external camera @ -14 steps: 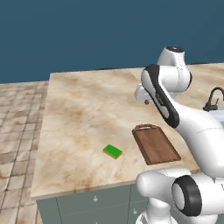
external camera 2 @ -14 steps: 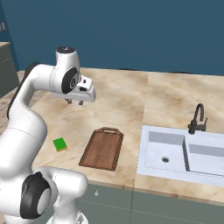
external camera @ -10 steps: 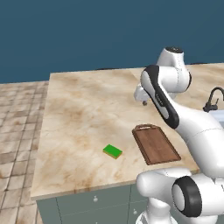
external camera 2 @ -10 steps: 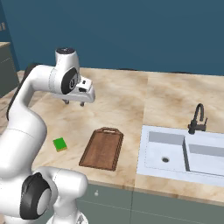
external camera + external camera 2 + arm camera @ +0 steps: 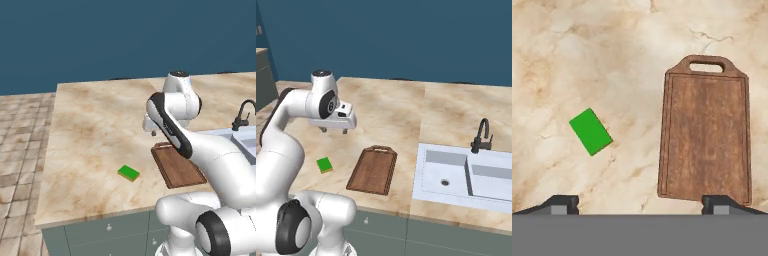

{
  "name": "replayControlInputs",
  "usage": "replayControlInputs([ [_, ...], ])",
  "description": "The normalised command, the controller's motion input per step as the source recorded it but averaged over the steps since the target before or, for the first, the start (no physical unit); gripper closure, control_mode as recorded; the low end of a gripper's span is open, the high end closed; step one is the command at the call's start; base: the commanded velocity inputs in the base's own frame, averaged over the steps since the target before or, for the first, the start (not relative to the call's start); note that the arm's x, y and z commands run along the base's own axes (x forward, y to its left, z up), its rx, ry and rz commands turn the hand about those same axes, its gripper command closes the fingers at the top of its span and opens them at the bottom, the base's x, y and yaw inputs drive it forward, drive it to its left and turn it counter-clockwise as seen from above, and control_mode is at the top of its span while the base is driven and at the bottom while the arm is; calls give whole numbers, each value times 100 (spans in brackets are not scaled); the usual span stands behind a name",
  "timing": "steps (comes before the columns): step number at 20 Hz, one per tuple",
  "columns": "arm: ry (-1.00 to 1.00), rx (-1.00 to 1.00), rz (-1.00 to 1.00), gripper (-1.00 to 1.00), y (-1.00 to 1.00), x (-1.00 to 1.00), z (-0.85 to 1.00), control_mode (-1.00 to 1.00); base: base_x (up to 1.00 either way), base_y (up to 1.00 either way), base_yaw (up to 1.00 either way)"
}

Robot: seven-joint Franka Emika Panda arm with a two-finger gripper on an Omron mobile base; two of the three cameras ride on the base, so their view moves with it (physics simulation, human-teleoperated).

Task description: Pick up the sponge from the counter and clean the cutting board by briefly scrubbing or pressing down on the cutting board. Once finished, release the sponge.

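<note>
sponge [image 5: 590, 131] flat on counter [image 5: 612, 50]; beside cutting board [image 5: 706, 135]; fingers [image 5: 561, 202] spread, empty

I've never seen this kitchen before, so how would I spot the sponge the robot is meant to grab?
Start at the beige marble counter and find the dark wooden cutting board near its front edge, left of the sink. The sponge lies flat on the bare counter a little to the board's left, not touching it. It is the small bright green block, far smaller than the board.

Green sponge [image 5: 590, 131] lies apart from cutting board [image 5: 705, 140] on counter [image 5: 587, 55]
</note>
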Motion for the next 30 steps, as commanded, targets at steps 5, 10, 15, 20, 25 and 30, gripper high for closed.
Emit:
replayControlInputs([
  [5, 11, -9, 13, -100, 60, 0, -89, -100, 0, 0, 0],
  [10, 6, -5, 14, -100, 52, 7, -76, -100, 0, 0, 0],
  [15, 1, -3, 18, -100, 26, 19, -56, -100, 0, 0, 0],
  [20, 4, 0, 15, -100, 17, 17, -38, -100, 0, 0, 0],
  [25, 8, -1, 13, -100, 19, 18, -37, -100, 0, 0, 0],
  [30, 3, 0, 12, -100, 11, 19, -30, -100, 0, 0, 0],
])
